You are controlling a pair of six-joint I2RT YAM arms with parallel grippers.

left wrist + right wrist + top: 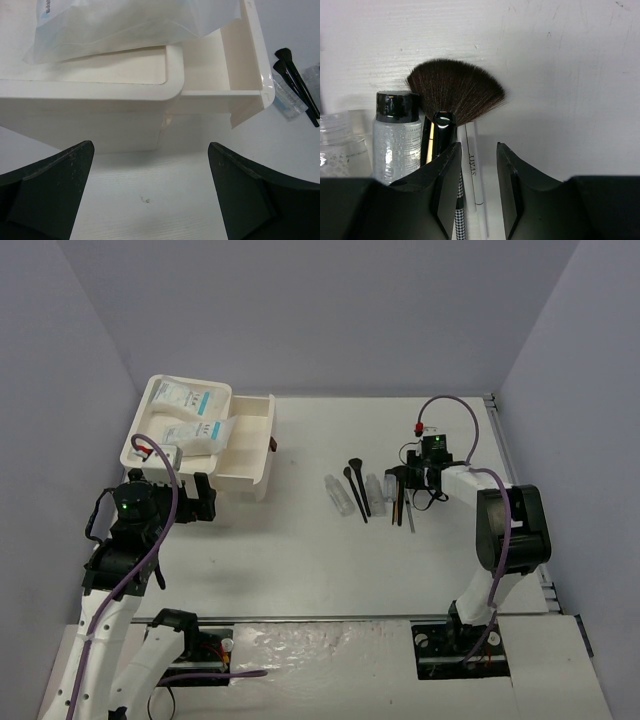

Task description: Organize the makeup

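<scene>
The makeup lies in a loose row right of centre: black brushes [355,485], clear tubes [340,495] and a brown stick [397,502]. Two white packets with teal labels [190,410] rest on top of the white box [150,445]. My right gripper [404,487] is low over the row's right end. Its jaws are narrow but open around a thin white pencil [471,150], with a gap on the right side. Just ahead are a fan brush [455,90] and a black-capped bottle [396,135]. My left gripper [150,150] is wide open and holds nothing, facing the box front [100,105].
The box's drawer [250,435] stands pulled out to the right, with a dark red knob [272,443]. In the left wrist view the drawer [220,65] and a packet [130,25] are close ahead. Grey walls close in the table on three sides.
</scene>
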